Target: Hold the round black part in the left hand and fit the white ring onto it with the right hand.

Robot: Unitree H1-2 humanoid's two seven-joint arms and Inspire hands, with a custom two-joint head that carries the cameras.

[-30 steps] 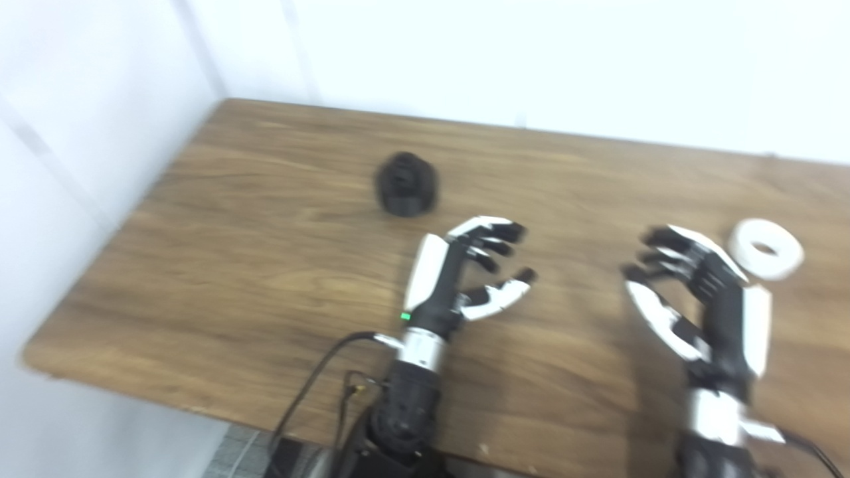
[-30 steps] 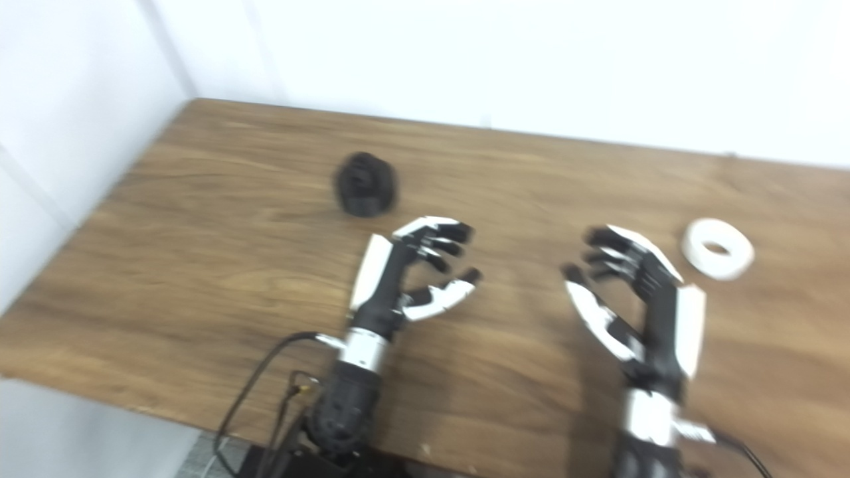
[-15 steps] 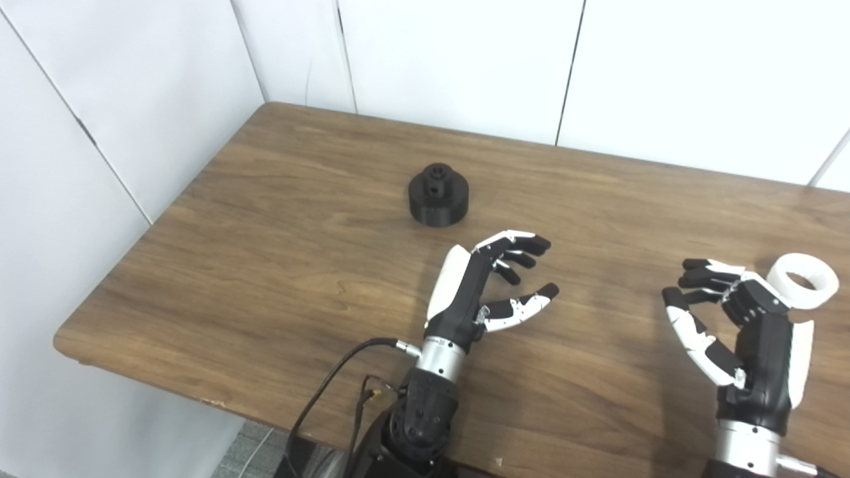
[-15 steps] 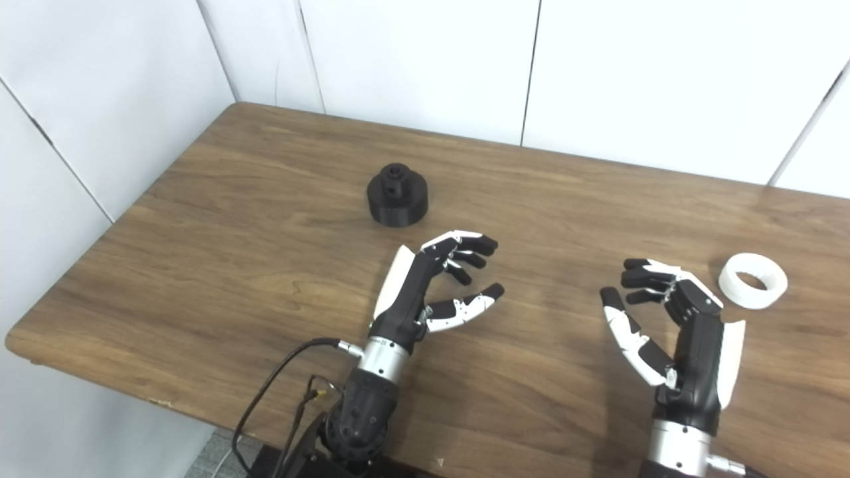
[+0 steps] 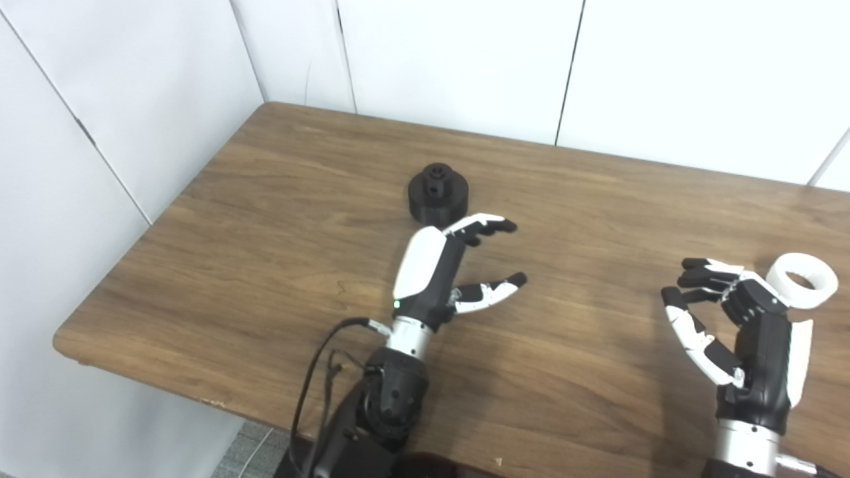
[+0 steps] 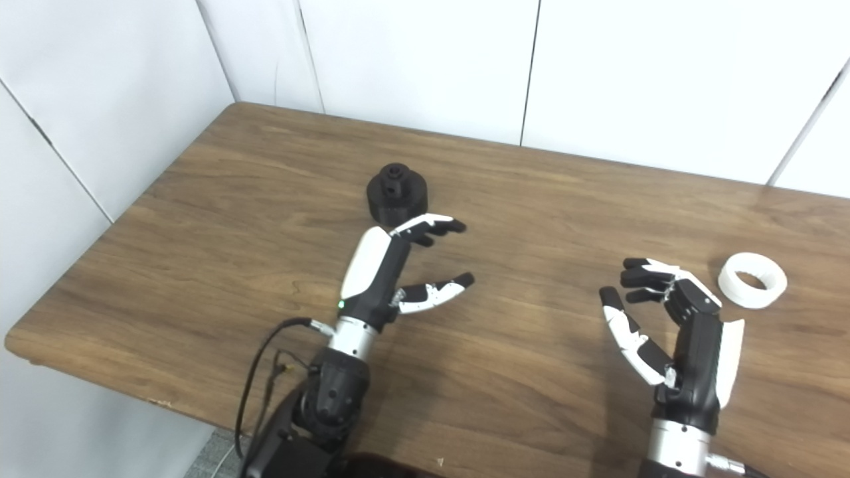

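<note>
White wall panels fill the top of the frame; the wooden tabletop (image 5: pixel 279 219) spans the rest, its corner at upper left. The left hand (image 5: pixel 441 269), centre frame, is empty with fingers (image 5: pixel 488 224) spread and thumb apart, pointing right. The black part (image 5: pixel 437 194) stands upright on its wide base just above and left of those fingers, not touching; its axis is vertical, and this hand is much the nearer. The right hand (image 6: pixel 671 325), lower right, is empty, fingers loosely curled and apart. The ring (image 6: pixel 752 280) lies flat just right of it, untouched.
</note>
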